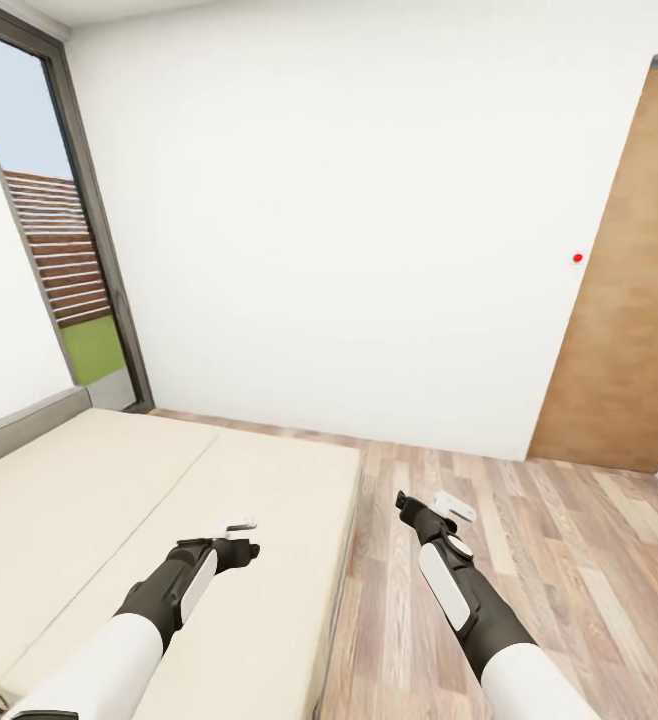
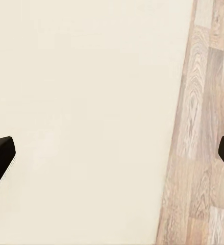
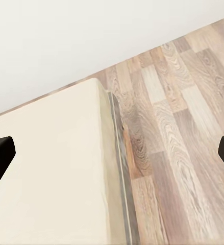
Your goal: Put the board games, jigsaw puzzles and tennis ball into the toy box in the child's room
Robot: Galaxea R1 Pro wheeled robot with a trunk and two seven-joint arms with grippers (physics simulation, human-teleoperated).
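The bed (image 1: 119,500) with its plain beige mattress lies at the lower left, and the part in view is bare. My left gripper (image 1: 241,535) hangs open over the mattress near its right edge; its dark fingertips (image 2: 0,155) stand far apart over the beige surface (image 2: 81,102). My right gripper (image 1: 431,506) is open above the floor just right of the bed, empty, looking down at the bed's corner (image 3: 99,89). The board games, jigsaw puzzles, tennis ball, toy box and table are out of view.
Wood plank floor (image 1: 529,560) runs to the right of the bed. A white wall (image 1: 349,220) with a small red dot (image 1: 577,258) stands ahead. A brown door (image 1: 629,300) is at the right, a tall window (image 1: 59,250) at the left.
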